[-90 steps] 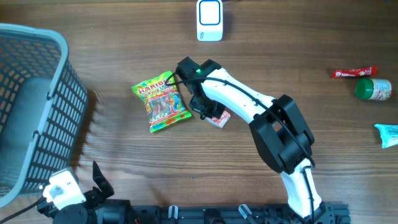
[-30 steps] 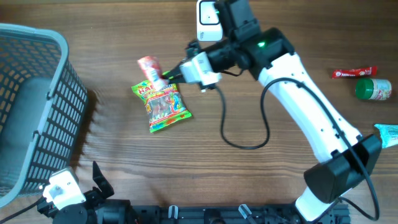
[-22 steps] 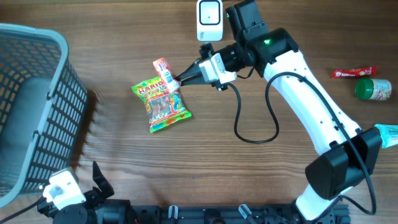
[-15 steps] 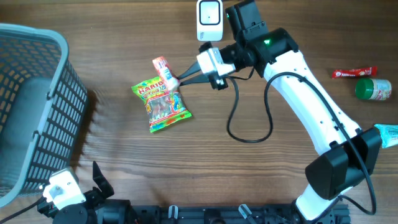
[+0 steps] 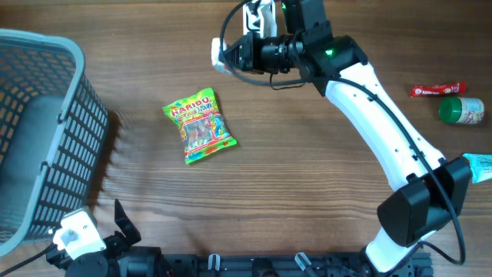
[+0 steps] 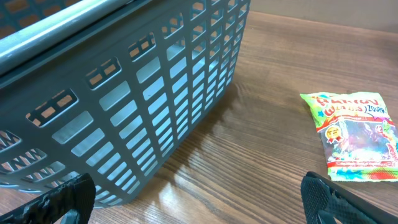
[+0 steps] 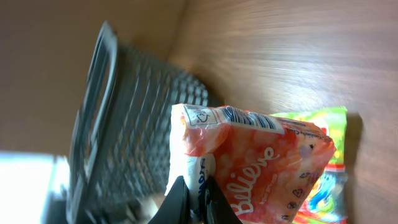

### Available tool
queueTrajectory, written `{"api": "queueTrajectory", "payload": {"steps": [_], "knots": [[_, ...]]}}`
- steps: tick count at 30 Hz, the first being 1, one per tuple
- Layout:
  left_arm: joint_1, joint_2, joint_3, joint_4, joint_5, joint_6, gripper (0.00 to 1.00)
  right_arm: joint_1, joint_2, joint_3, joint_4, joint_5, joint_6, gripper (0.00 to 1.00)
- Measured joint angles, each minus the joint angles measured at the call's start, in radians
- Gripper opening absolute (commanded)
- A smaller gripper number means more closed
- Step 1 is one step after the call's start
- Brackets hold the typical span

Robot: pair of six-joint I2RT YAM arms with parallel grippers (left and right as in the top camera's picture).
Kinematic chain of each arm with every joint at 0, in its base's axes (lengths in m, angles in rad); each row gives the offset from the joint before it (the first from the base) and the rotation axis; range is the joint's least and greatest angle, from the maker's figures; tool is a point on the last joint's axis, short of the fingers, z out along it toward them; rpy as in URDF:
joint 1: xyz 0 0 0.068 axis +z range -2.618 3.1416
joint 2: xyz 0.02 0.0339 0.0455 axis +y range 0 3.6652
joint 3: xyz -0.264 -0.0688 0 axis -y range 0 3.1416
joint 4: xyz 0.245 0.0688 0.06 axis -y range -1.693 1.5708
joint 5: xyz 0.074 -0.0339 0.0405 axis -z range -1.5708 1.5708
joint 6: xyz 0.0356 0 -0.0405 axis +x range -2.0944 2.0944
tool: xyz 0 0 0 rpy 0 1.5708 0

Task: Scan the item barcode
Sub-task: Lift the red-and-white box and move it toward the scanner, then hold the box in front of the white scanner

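Observation:
My right gripper (image 7: 196, 198) is shut on the edge of a small red-and-white snack packet (image 7: 261, 163) with "Believe" in white script. Seen from overhead, this gripper (image 5: 231, 54) holds the packet (image 5: 220, 55) in the air at the back of the table, just left of the white scanner (image 5: 254, 17), which the arm partly hides. I can see a barcode on the packet's top edge in the right wrist view. A Haribo gummy bag (image 5: 200, 127) lies flat on the wood below. My left gripper (image 6: 199, 208) is open over bare wood at the front left, with nothing between its fingers.
A grey slatted basket (image 5: 46, 131) fills the left side and stands close to the left gripper (image 6: 124, 93). At the right edge lie a red bar (image 5: 437, 90), a green-lidded jar (image 5: 461, 110) and a teal packet (image 5: 478, 165).
The right arm has carried the packet from just above the Haribo bag up and back to beside the scanner, turning its wrist. The left arm has not moved.

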Motion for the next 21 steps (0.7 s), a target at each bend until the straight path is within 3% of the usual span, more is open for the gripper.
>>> {"api": "queueTrajectory", "payload": {"steps": [7, 13, 21], "knots": [[0.000, 0.000, 0.000, 0.000, 0.000, 0.000, 1.00, 0.000, 0.019, 0.000, 0.040, 0.138, 0.537, 0.04], [0.000, 0.000, 0.000, 0.000, 0.000, 0.000, 1.00, -0.021, 0.231, 0.003, 0.607, 0.002, 0.924, 0.05], [0.000, 0.000, 0.000, 0.000, 0.000, 0.000, 1.00, -0.151, 0.492, -0.002, 0.961, -0.053, 1.288, 0.05]]}}
